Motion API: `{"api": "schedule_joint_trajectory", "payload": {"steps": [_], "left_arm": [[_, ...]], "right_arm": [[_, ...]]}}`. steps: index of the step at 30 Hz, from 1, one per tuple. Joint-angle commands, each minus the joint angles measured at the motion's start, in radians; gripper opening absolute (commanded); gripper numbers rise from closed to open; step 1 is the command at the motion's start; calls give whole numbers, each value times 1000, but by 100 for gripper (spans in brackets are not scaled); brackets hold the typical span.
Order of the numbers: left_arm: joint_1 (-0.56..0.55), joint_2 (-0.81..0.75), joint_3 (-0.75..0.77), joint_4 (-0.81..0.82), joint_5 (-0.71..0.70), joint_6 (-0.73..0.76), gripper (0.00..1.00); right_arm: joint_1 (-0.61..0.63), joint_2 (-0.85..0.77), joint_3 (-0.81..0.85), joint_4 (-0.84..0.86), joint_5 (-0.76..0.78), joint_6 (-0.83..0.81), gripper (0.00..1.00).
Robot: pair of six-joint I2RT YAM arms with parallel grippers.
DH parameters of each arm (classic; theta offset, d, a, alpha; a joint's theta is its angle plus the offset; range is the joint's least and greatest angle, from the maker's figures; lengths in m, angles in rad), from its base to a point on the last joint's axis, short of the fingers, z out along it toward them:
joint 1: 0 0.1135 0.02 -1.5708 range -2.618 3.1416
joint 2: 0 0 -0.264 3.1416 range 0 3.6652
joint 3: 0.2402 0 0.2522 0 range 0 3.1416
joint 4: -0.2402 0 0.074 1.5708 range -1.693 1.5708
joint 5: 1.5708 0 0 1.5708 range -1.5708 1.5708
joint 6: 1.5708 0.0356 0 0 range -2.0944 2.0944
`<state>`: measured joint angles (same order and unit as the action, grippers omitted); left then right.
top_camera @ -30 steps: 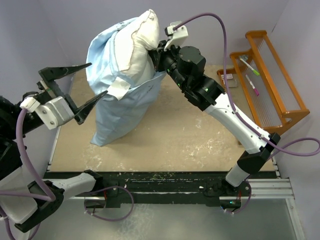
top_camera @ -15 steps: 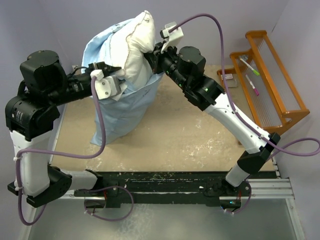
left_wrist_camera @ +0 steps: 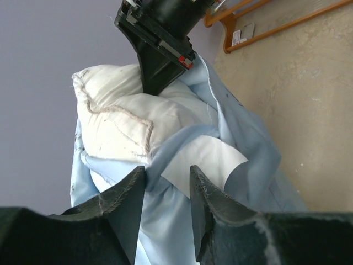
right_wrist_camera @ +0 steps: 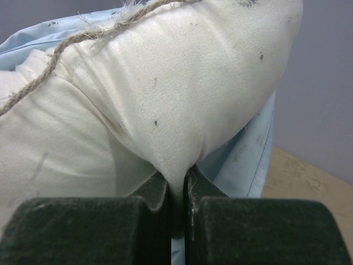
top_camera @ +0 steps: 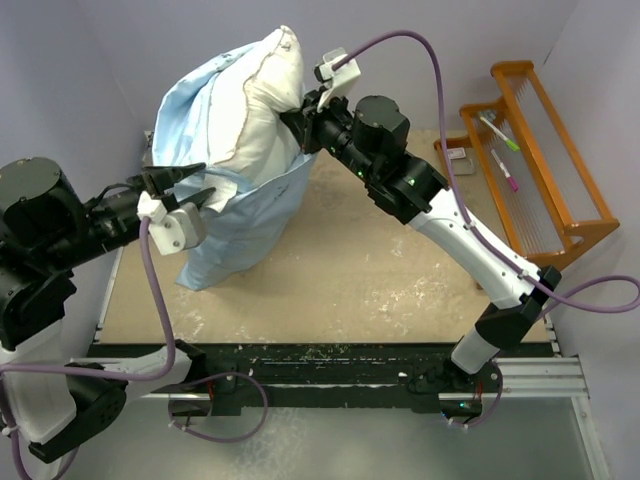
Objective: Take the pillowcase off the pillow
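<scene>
The left arm rises from the lower left of the top view, folds at a high elbow and reaches level toward the pillow [top_camera: 272, 95]. Its left gripper [top_camera: 206, 180] sits at the pillow's lower left flank. In the left wrist view the jaws stand a little apart, with loose blue cloth of the pillowcase [top_camera: 235, 225] lying in the gap. The cloth does not look squeezed, and I cannot tell whether the pads touch it. The pillow stands tilted and raised, with its off-white upper end poking out of the pillowcase's open mouth. The rest of it is hidden inside the blue sack, which hangs below it and sags down to the table [top_camera: 360, 280]. A fold of the pillowcase's rim drapes across the pillow's front. To the right of the pillow, the right arm climbs from its base in a long slant and bends at the wrist. The right gripper [right_wrist_camera: 176, 179] is clamped tight on a pinch of the pillow's white fabric at its upper right side. From above, its fingertips are buried in the stuffing and cannot be seen. Well to the right of the pillow stands an orange rack [top_camera: 545, 150]. The small things on it include two white pen-like sticks, one with a green end and one with a pink end. The left arm's forearm is cut off by the frame edge.
</scene>
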<state>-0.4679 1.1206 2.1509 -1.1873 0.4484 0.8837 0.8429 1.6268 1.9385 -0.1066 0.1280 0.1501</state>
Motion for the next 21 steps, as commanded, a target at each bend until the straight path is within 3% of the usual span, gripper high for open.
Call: {"api": "schedule_joint_trajectory", "payload": {"steps": [1, 7, 15, 21], "left_arm": [[-5, -7, -11, -8, -20, 1, 44], [-5, 6, -21, 15, -16, -4, 38], [-5, -34, -91, 87, -71, -5, 8], [-5, -79, -98, 75, -99, -36, 0]], "right_arm": [[-5, -26, 28, 41, -2, 4, 0], [-5, -36, 25, 44, 17, 2, 0], [-9, -54, 11, 39, 22, -1, 0], [-88, -31, 23, 14, 15, 79, 0]]}}
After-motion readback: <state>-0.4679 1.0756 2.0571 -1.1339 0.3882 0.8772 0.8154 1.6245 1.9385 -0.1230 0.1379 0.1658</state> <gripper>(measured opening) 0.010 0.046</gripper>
